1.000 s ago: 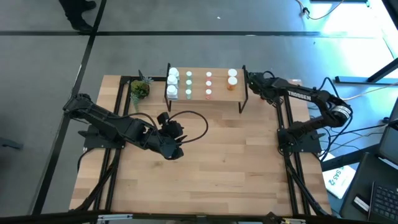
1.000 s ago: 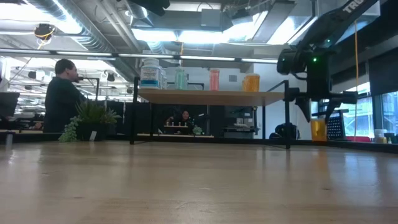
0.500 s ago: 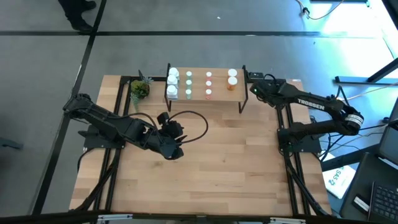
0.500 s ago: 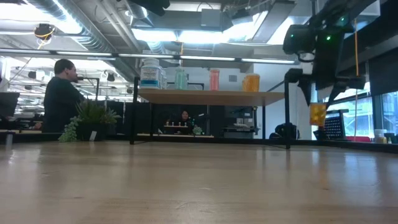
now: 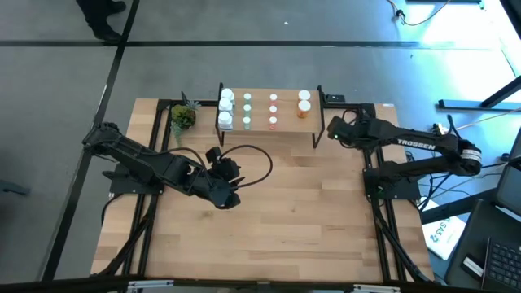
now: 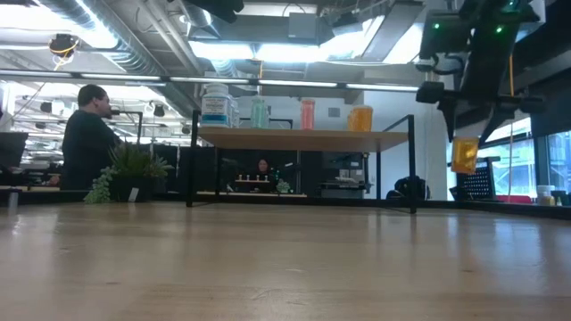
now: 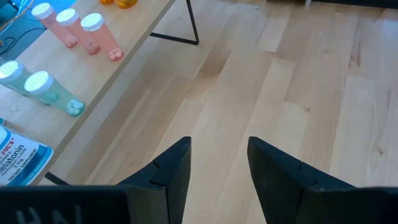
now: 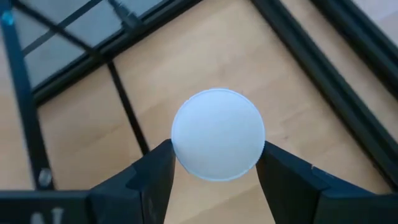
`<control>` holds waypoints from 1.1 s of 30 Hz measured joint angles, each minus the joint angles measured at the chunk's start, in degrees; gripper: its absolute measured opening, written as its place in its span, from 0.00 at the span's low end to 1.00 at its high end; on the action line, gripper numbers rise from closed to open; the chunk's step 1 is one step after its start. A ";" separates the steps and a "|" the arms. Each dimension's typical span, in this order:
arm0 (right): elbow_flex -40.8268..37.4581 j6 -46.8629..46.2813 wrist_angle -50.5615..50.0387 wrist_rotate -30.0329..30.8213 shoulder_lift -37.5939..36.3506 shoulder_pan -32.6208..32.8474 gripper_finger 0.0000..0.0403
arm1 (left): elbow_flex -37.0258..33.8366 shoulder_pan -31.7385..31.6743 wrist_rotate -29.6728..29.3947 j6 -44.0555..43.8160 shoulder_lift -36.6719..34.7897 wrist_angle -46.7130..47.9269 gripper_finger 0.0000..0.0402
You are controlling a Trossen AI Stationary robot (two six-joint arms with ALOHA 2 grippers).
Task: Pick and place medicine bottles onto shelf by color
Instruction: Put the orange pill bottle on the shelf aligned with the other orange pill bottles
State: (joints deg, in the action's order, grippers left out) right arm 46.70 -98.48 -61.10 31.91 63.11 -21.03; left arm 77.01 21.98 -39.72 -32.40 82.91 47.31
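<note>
Orange bottle [image 6: 464, 154] gripped in right hand [image 8: 214, 158], raised above tabletop [image 5: 309, 203], right of shelf [image 5: 285, 124]. Other bottles [image 5: 247, 110] stand on shelf. Left hand [image 7: 217, 158] unclenched, empty, near tabletop centre.

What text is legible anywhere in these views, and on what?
"TROSSEN": white lettering on the right arm, high view.
"SA52", roughly: sheet of paper beside the table, blurred, uncertain.
White bottle's blue label: partly cut off, "...ELATONIN" readable, the rest too small.
Left arm: pale lettering cropped, unreadable.
</note>
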 joint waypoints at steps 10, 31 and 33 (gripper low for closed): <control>0.02 -7.91 -2.79 -0.68 0.00 14.97 0.54 | 0.00 -0.01 0.00 0.00 0.00 -0.01 0.38; 0.02 -21.50 8.33 -2.55 14.88 40.14 0.54 | 0.00 -0.01 0.00 0.00 0.00 -0.02 0.38; 0.02 -22.79 8.39 -3.49 16.17 41.40 0.54 | 0.00 -0.01 0.00 0.00 0.00 -0.02 0.38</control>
State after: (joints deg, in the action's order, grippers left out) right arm 46.72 -121.28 -52.71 28.42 79.28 20.37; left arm 77.01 21.98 -39.72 -32.40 82.91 47.29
